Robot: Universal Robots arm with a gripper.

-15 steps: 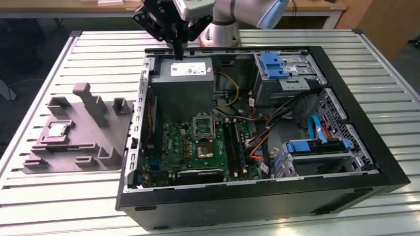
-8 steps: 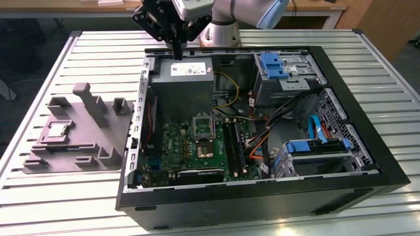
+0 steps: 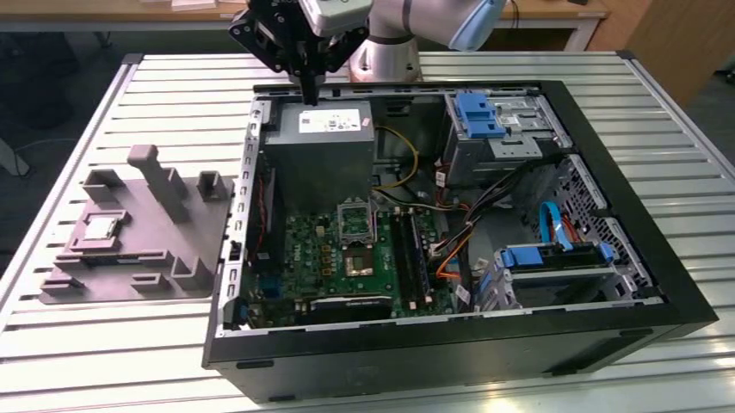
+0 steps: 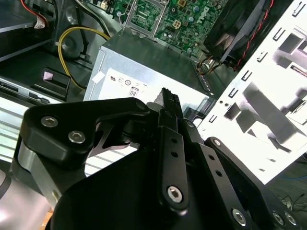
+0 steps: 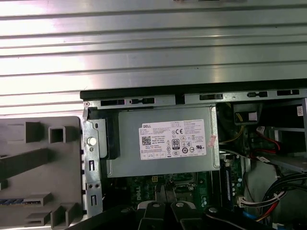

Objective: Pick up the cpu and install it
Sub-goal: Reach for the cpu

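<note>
The cpu (image 3: 101,228) lies flat on the grey fixture (image 3: 161,258), well apart from the hand (image 3: 311,96), which hangs closed and empty over the power supply (image 3: 327,163). The chip looks light, stiff and fragile, and is probably best pinched by 2 opposite edges.

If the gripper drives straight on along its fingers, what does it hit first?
Most likely the grey power supply: the gripper points down over its labelled top. How much gap is left I can't judge. The cpu sits apart, in the grey fixture.
</note>
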